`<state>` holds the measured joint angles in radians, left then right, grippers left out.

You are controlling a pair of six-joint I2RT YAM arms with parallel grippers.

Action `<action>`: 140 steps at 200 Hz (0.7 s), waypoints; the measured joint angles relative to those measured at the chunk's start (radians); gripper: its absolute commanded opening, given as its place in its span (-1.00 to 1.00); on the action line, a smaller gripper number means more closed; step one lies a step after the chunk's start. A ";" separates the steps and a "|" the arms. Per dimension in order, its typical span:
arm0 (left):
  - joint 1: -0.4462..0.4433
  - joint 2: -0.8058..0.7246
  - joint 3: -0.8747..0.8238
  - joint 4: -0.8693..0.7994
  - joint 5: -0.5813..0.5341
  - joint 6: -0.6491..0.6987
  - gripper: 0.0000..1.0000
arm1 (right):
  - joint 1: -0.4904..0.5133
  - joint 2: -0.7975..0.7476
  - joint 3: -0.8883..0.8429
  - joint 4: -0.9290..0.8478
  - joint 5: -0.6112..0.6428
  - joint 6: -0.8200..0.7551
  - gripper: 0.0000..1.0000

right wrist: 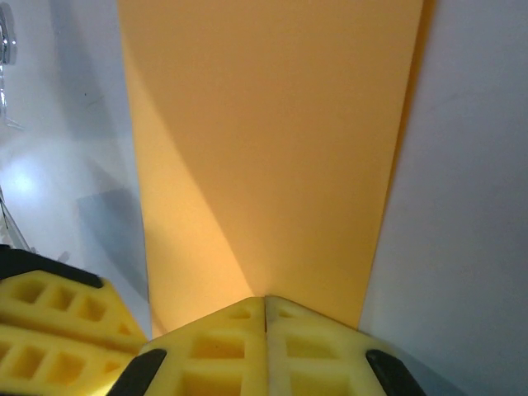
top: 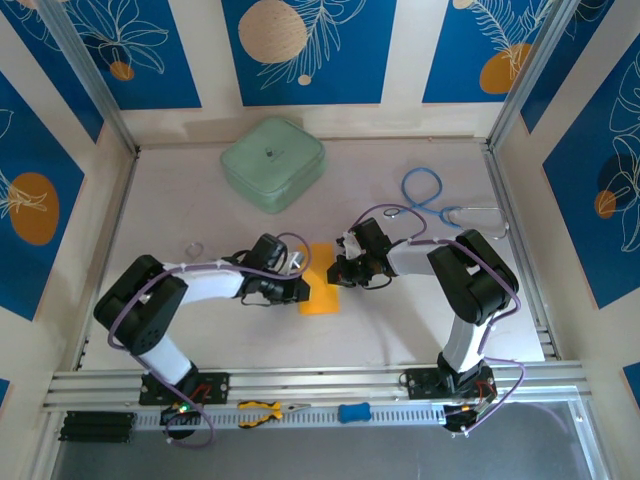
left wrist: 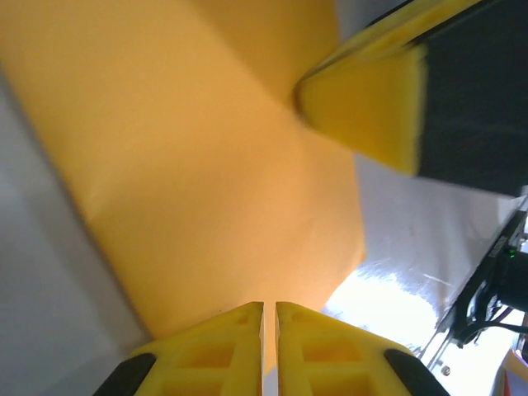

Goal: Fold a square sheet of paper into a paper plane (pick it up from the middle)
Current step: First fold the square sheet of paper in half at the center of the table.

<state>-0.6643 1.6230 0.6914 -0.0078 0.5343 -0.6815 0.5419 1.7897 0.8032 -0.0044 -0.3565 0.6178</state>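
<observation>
The square sheet of paper (top: 320,300) lies on the white table between my two arms as an upright orange-yellow strip. My left gripper (top: 303,288) reaches in from the left with its tips over the sheet's left edge. In the left wrist view its jaws (left wrist: 270,307) stand shut but for a hairline slit, above the paper (left wrist: 206,165), which shows a faint diagonal crease. My right gripper (top: 335,270) comes from the right and is shut. Its tips (right wrist: 265,299) rest about halfway along the flat paper (right wrist: 264,148). Nothing sits between either pair of fingers.
A mint-green case (top: 272,163) stands at the back left. A blue loop with a metal piece (top: 425,190) lies at the back right, and a small ring (top: 195,248) at the left. Yellow-handled pliers (top: 262,410) and a blue item (top: 353,411) rest on the front rail.
</observation>
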 measured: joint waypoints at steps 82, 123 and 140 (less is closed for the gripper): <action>-0.034 -0.056 -0.085 -0.029 0.007 0.022 -0.74 | 0.008 0.000 0.013 -0.021 0.008 -0.004 -1.00; -0.054 -0.183 -0.082 -0.134 -0.071 0.029 -0.74 | 0.030 -0.030 0.028 -0.096 0.048 -0.023 -0.80; -0.040 -0.231 -0.048 -0.179 -0.122 0.032 -0.73 | 0.048 -0.074 0.025 -0.152 0.073 -0.016 -0.61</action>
<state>-0.7048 1.3918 0.6437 -0.1867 0.4126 -0.6491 0.5896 1.7157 0.8280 -0.1562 -0.2832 0.6014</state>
